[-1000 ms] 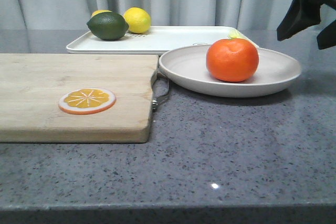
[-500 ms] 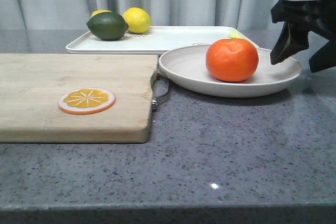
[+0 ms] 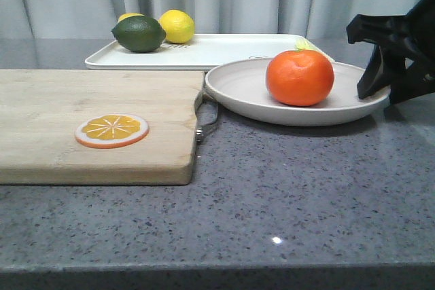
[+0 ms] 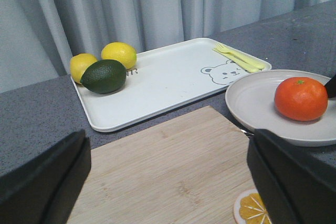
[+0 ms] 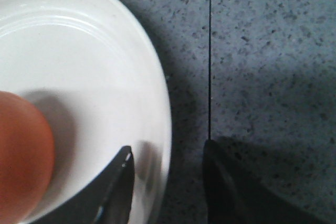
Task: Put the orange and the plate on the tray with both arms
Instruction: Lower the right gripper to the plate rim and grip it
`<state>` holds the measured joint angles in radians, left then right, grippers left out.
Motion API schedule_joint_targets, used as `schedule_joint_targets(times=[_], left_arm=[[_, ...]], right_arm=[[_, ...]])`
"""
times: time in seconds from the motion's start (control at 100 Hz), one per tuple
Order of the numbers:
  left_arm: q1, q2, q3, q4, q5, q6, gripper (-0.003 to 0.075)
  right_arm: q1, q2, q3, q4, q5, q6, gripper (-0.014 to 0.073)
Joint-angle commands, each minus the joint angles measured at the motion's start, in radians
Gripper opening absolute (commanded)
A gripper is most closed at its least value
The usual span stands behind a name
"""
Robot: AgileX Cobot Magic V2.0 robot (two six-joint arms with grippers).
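The orange (image 3: 300, 77) sits inside the off-white plate (image 3: 234, 86), which rests on the grey counter just in front of the white tray (image 3: 224, 49). My right gripper (image 3: 387, 92) is closing at the plate's right edge. In the right wrist view it (image 5: 168, 156) straddles the rim of the plate (image 5: 94, 51), one finger inside and one outside over the counter, with the orange (image 5: 21, 156) beside the inner finger. My left gripper (image 4: 168, 182) hangs wide open above the cutting board, holding nothing. From there I see the orange (image 4: 301, 98), the plate (image 4: 252, 98) and the tray (image 4: 168, 77).
A wooden cutting board (image 3: 81, 120) with an orange slice disc (image 3: 112, 130) lies left of the plate. On the tray's far left corner sit a dark green lime (image 3: 138, 33) and two lemons (image 3: 177, 26); a yellow fork (image 4: 239, 59) lies on its right side. Curtains hang behind.
My right gripper has come down from the upper right to the plate's right rim. The orange, plate and tray have not moved.
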<state>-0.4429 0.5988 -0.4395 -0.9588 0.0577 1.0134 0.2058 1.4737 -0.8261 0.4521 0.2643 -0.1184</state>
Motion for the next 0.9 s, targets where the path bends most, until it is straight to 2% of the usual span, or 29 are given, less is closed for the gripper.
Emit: schedule_joint_targets(times=[0.0, 0.41, 0.65, 0.89], left_arm=[[0.003, -0.003, -0.029, -0.013, -0.038, -0.008, 0.0588], [0.003, -0.003, -0.029, -0.013, -0.038, -0.008, 0.0588], [0.003, -0.003, -0.029, -0.013, -0.038, -0.008, 0.0588], [0.003, -0.003, -0.029, -0.013, -0.038, -0.008, 0.0588]], right_arm=[[0.003, -0.010, -0.021, 0.016, -0.022, -0.012, 0.0295], [0.000, -0.010, -0.021, 0.031, -0.023, -0.012, -0.0071], [0.000, -0.018, -0.021, 0.065, -0.013, -0.012, -0.0064], [0.000, -0.108, -0.058, 0.084, 0.029, -0.012, -0.0064]])
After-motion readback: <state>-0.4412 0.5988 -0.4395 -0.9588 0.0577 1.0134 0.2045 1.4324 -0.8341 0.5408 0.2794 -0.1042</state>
